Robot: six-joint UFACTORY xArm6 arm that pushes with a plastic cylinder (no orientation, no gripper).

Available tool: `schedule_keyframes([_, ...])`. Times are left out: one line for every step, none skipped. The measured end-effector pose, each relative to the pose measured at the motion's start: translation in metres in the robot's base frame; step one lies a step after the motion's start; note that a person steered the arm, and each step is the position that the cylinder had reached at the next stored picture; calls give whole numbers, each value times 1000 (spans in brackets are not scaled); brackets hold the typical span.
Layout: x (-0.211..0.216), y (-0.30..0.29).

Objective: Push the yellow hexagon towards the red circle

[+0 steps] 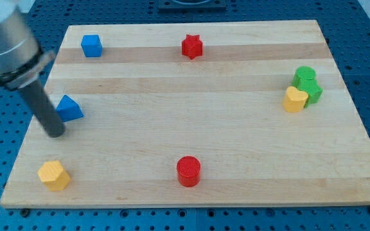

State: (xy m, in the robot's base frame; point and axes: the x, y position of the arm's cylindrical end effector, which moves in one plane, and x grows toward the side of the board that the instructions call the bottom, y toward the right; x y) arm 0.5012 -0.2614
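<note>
The yellow hexagon [54, 174] lies near the board's bottom left corner. The red circle [188, 171] lies at the bottom middle, well to the hexagon's right. My tip [55, 133] rests on the board at the left side, above the yellow hexagon and just below-left of the blue triangle [69, 108]. There is a gap between the tip and the hexagon.
A blue cube [91, 45] lies at the top left and a red star [192, 46] at the top middle. At the right, a yellow heart [293, 100] touches two green blocks [308, 84]. The wooden board [191, 122] ends close below the hexagon.
</note>
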Motion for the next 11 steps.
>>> schedule_keyframes([24, -42])
schedule_keyframes([27, -44])
schedule_keyframes([47, -43])
schedule_keyframes([98, -43])
schedule_keyframes([116, -37])
schedule_keyframes([114, -18])
schedule_keyframes([84, 19])
schedule_keyframes([72, 40])
schedule_keyframes([33, 82])
schedule_keyframes([32, 84])
schedule_keyframes([32, 69])
